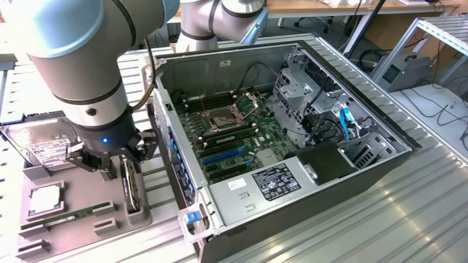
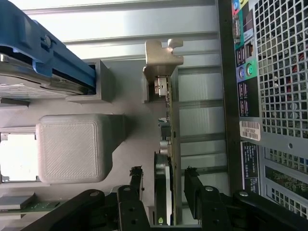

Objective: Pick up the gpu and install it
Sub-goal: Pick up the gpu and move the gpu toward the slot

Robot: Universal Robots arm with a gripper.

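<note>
A: Gripper (image 2: pixel 163 172) fingers: clamped or released?
B: Released, spread wide, one on each side of the gpu (image 2: pixel 172 144), not pressing it.
A: Where's the card?
B: Standing on edge in the gray tray (image 1: pixel 76 183) — lower left of the exterior view, just beside the open computer case (image 1: pixel 241 203).

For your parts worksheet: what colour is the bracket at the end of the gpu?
The bracket is pale silver-grey metal, best seen in the wrist view.
</note>
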